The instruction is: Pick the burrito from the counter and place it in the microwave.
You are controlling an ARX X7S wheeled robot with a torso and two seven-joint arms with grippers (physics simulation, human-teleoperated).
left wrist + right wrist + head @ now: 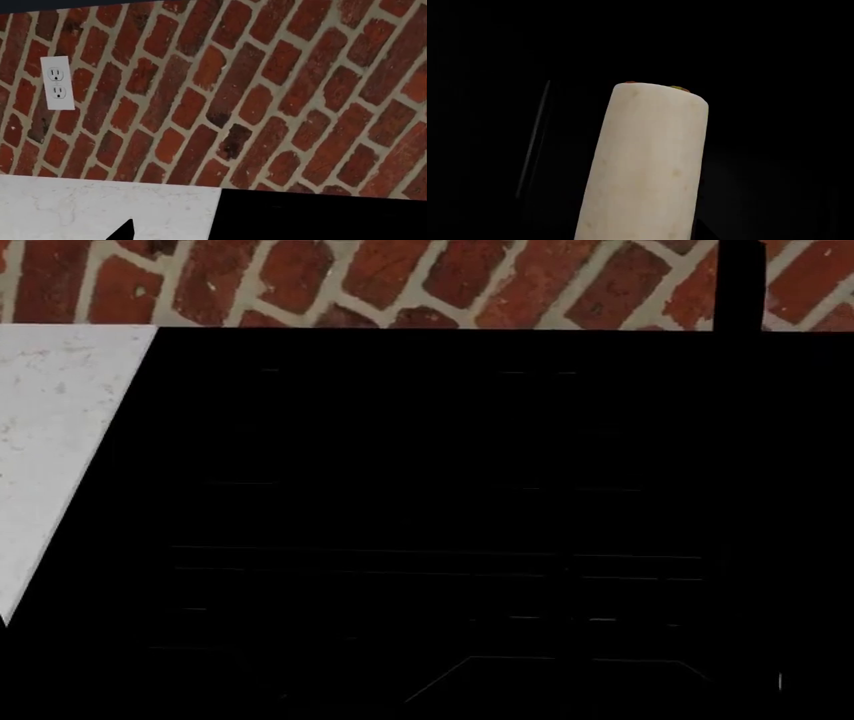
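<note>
The burrito [647, 165], a pale beige roll, fills the middle of the right wrist view. It points away from the camera, and a trace of red and green shows at its far cut end. It reaches out from where my right gripper's jaws are and hangs against darkness. The black fingers themselves do not stand out. In the left wrist view, one dark fingertip [127, 231] of my left gripper shows over the white counter [87, 210], well off centre, with nothing held. The microwave is not in view. Neither gripper shows in the head view.
A black stove top [441, 520] fills most of the head view, with the counter [54, 430] as a strip at its left. A red brick wall [253, 90] with a white outlet [57, 83] stands behind. A dark vertical bar [741, 285] crosses the wall at the upper right.
</note>
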